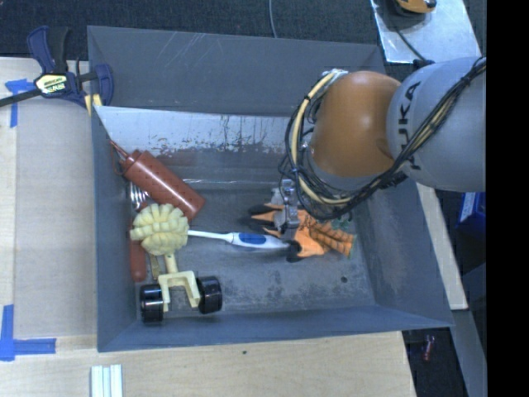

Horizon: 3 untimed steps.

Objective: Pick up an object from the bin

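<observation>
My tool hangs low at 3 o'clock in the bin, just beside the orange toy, I think the nearest candidate; open or closed, I cannot tell.

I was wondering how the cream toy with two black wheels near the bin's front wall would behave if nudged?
The wheeled toy would probably roll, since both round black wheels seem to rest on the flat bin floor. It looks like rigid plastic, so it is likely stiff and light.

we find the orange toy, just right of the toothbrush, half hidden under the gripper; its kind is unclear.
</observation>
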Available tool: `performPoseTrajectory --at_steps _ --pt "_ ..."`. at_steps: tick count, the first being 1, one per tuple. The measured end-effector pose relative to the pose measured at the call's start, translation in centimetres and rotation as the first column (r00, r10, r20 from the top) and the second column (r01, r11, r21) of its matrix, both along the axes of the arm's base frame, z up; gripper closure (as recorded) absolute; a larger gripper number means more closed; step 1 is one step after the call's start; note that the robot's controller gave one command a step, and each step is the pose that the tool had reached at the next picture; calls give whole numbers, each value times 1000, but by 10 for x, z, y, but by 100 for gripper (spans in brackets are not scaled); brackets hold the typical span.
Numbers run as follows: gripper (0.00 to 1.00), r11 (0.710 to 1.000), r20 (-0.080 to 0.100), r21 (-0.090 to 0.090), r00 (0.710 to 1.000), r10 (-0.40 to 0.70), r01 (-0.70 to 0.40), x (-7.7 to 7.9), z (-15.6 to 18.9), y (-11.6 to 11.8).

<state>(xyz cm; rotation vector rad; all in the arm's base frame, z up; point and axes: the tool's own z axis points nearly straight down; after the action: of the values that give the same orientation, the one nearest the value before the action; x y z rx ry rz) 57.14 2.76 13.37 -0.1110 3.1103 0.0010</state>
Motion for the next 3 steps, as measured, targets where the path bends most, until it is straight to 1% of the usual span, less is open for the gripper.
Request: performPoseTrajectory --at_steps 1,2,3 --pt "100 999 1 1 999 -34 34 -11 89 -2" --pt "100 1000 0 1 1000 -27 27 -12 178 -8" --pt "100 998 10 3 998 -63 63 -7 143 -15"
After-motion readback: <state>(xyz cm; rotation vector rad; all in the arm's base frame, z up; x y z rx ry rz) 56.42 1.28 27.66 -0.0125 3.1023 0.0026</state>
